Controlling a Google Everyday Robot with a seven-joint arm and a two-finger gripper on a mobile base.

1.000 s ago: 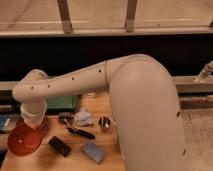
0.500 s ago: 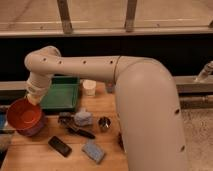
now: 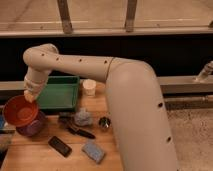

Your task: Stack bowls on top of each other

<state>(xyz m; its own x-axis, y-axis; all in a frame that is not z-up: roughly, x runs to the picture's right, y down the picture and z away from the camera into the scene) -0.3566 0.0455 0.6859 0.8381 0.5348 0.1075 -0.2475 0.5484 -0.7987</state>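
A glossy orange-red bowl (image 3: 19, 111) hangs at the table's left edge, tilted toward the camera. My gripper (image 3: 30, 95) is shut on its far right rim, at the end of the long white arm (image 3: 100, 70) that reaches in from the right. The dull purple bowl (image 3: 34, 127) stands on the table just below and right of the orange one, partly covered by it. I cannot tell whether the two bowls touch.
A green rectangular tray (image 3: 61, 93) lies behind the bowls, with a small white cup (image 3: 89, 87) to its right. Nearer the front are a grey crumpled thing (image 3: 83, 118), a small metal cup (image 3: 103, 123), a black tool (image 3: 80, 132), a black phone (image 3: 60, 146) and a blue sponge (image 3: 93, 151).
The gripper has lifted the orange bowl from low at the front left up and back toward the tray. The purple bowl now shows beneath it.
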